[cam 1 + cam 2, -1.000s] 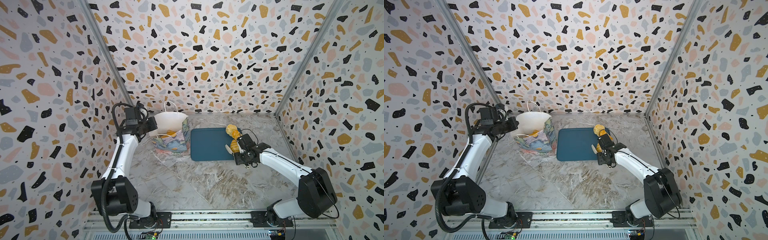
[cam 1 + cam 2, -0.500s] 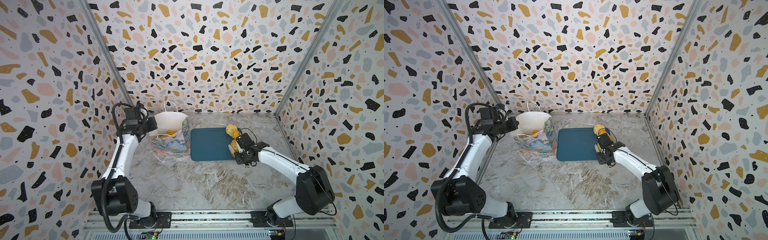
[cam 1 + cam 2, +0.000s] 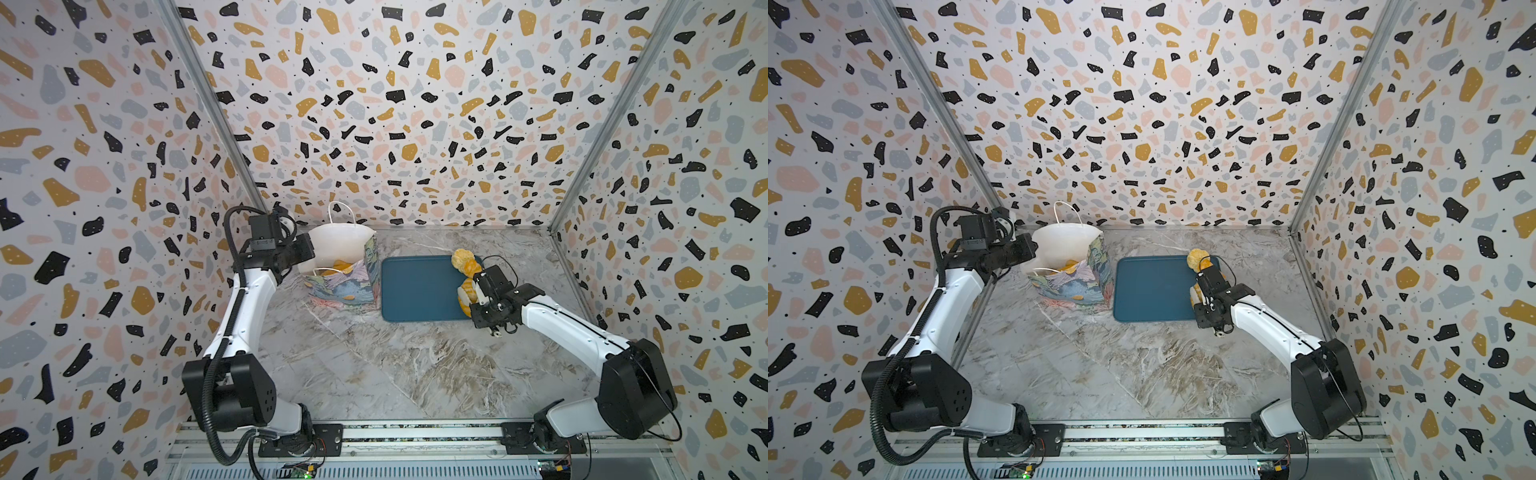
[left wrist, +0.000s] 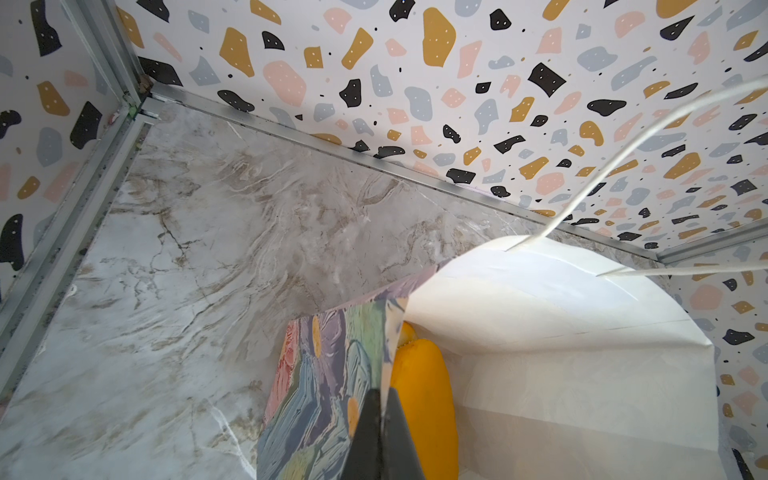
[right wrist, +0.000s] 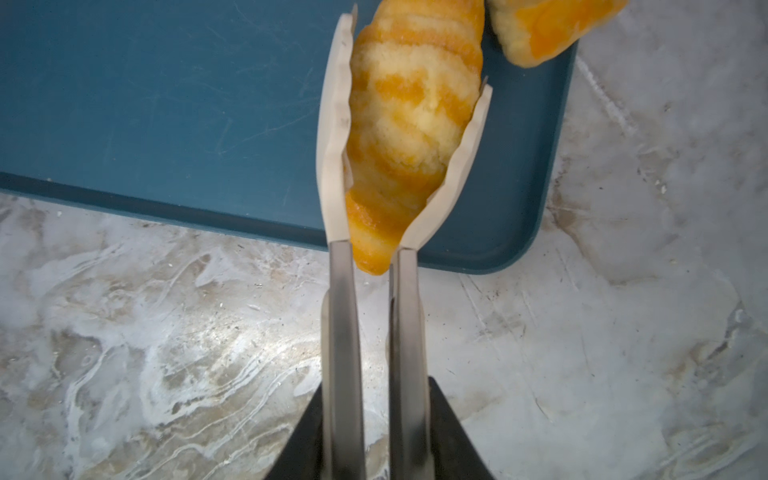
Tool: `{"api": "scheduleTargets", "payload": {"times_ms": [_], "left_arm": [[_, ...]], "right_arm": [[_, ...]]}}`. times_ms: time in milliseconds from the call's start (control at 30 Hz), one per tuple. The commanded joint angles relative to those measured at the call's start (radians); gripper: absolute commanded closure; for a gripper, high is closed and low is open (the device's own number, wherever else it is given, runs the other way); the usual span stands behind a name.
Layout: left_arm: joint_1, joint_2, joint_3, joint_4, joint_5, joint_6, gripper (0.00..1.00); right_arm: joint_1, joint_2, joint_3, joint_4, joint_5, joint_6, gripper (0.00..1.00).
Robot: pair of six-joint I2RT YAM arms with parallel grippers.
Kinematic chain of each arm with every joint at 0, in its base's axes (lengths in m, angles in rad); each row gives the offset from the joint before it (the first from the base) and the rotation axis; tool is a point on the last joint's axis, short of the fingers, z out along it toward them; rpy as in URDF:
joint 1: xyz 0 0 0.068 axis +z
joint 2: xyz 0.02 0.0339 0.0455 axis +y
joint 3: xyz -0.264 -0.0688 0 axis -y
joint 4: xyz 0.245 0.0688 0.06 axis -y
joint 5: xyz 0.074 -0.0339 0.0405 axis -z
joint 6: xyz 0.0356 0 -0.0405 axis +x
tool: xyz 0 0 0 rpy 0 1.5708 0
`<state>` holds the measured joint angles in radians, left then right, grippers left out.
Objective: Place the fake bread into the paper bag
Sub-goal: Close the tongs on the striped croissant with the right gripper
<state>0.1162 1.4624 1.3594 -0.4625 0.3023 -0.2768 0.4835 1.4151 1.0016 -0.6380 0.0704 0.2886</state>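
Golden-orange striped roll (image 5: 411, 166) is clamped in the right gripper (image 5: 415, 58), with the pale pads pressed to both flanks. It lies over the right end of the blue tray (image 5: 166, 104) and its narrow tail overhangs the tray's lip; whether it has left the surface I cannot tell. A second bread (image 5: 548, 29) lies just beside it. Left gripper (image 4: 384, 395) is pinched fully closed on the printed wall of the paper bag (image 4: 540, 332), holding the mouth open, and a yellow bread (image 4: 424, 395) already lies inside. Risk 1: the pads splay along the taper, so a lift may squeeze the roll forward and out of the grip. Risk 2: the neighbouring bread could be nudged off the tray. Risk 3: a white cord handle (image 4: 623, 141) arches over the bag mouth and might snag the roll, and any tug from the left pinch could tip the bag. The right wrist view alone shows contact by both pads, one of which the wrist hides in both top views. The left wrist view alone shows the pinch on the paper. Only the top views show the bag (image 3: 345, 286) standing just beside the tray's left edge, and a pale bumpy bun (image 3: 460, 258) at the far corner.
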Motion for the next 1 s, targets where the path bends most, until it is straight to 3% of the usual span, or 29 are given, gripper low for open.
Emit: {"api": "scheduleTargets", "payload": {"times_ms": [0,967], "left_arm": [[-0.004,-0.027,-0.012,0.02,0.012,-0.003,1.0],[-0.004,-0.028,-0.013,0.02,0.01,-0.003,1.0]], "right_arm": [[-0.002,-0.049,0.007,-0.015,-0.01,0.013,0.69],[0.025,-0.113,-0.014,0.067,-0.091,0.017,0.71]]}}
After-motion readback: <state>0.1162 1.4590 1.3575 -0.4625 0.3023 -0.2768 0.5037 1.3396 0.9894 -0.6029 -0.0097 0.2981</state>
